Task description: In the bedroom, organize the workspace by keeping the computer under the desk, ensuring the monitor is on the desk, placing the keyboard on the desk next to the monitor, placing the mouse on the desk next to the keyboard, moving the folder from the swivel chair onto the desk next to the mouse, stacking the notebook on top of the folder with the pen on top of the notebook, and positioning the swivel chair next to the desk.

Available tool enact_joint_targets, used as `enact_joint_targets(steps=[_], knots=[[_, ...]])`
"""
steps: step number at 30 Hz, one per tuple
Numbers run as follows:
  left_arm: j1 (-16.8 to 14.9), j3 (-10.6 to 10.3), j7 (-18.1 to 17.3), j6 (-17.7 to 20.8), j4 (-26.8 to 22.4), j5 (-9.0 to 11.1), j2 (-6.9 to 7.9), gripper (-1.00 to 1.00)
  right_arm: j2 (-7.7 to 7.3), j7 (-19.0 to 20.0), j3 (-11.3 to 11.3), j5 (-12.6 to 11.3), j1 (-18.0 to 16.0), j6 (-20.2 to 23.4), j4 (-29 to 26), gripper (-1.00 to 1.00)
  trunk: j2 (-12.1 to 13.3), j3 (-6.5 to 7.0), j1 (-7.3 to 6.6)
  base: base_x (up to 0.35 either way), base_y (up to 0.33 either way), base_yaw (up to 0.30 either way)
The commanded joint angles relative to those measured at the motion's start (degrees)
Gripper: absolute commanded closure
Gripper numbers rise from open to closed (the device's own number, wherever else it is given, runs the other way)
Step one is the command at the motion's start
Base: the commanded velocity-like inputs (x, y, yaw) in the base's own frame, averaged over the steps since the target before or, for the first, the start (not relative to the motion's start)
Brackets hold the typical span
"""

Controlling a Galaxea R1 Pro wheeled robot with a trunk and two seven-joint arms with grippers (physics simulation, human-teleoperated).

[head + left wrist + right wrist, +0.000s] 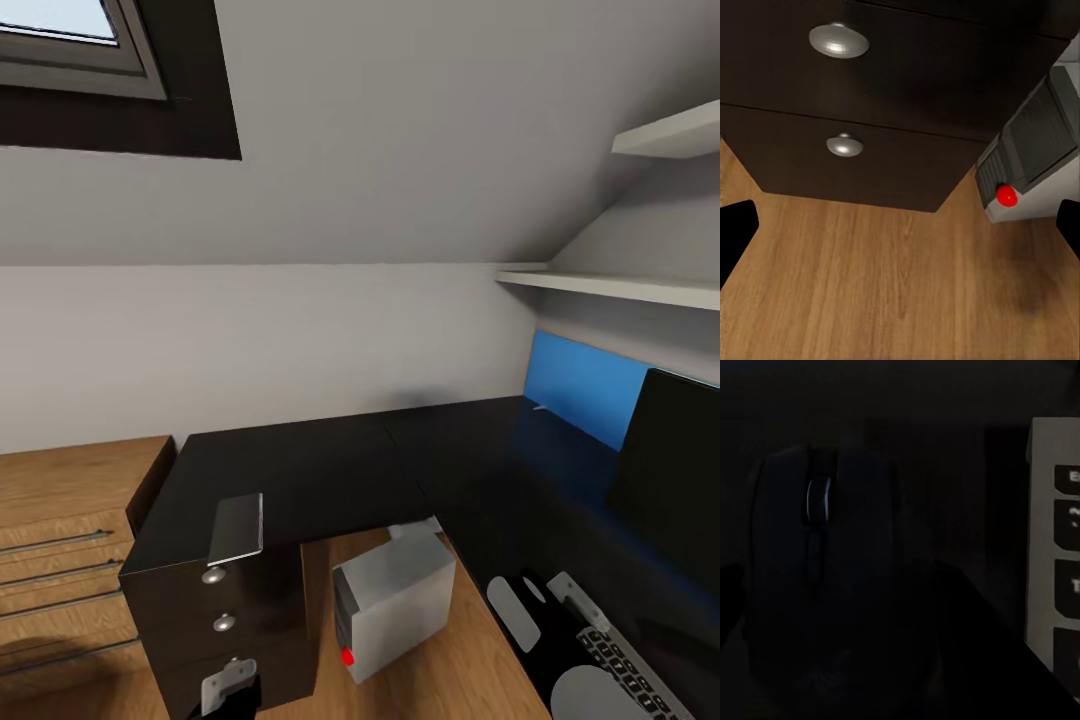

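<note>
Glossy black desk, head view: L-shaped top; computer stands on the wood floor in the open bay beside the drawer unit, so it is already under the desk.
Head view, desk right wing: monitor upright against the blue wall panel; keyboard lies at the near edge, just in front of it.
Head view, risk: grey notebook overhangs the desk's front edge above the drawers; a brush from a rising arm could tip it off.
Left wrist view: left gripper spread wide, nothing between its fingertips, low over bare floor facing the drawer knobs.
Left wrist view, room: drawer unit and computer stand near each other; the gap between them is tight.
Right wrist view: mouse close below on the dark desktop, keyboard's pale corner just beside it.
Right wrist view, pincer: right gripper's opening cannot be told.
Right wrist view, risk: a careless descent could shove the mouse into the keyboard.
</note>
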Motion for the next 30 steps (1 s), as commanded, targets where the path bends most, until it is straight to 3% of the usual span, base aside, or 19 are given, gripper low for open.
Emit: enact_joint_targets(steps=[1,26,27,30], knots=[[0.0,-0.5,0.5,-0.2,0.0,0.1,0.13,-1.00,-0.13,-0.2,0.5,-0.8,0.0,-0.7,0.0,1.00,0.0,-0.07,0.00,0.000,0.000,0.000],[0.0,-0.4,0.6,-0.1,0.2,0.3,1.11,-1.00,-0.33,-0.2,0.5,-0.6,0.0,-0.7,-0.1,1.00,0.0,-0.07,0.00,0.010,0.011,0.000],[0.0,-0.5,0.6,-0.1,0.2,0.2,1.10,-1.00,-0.33,-0.2,0.5,-0.6,0.0,-0.7,-0.1,-1.00,0.0,-0.07,0.00,0.000,0.000,0.000],[0.0,-0.5,0.6,-0.1,0.2,0.2,1.10,-1.00,-0.40,-0.3,0.5,-0.6,0.0,-0.7,-0.2,-1.00,0.0,-0.07,0.00,0.000,0.000,0.000]])
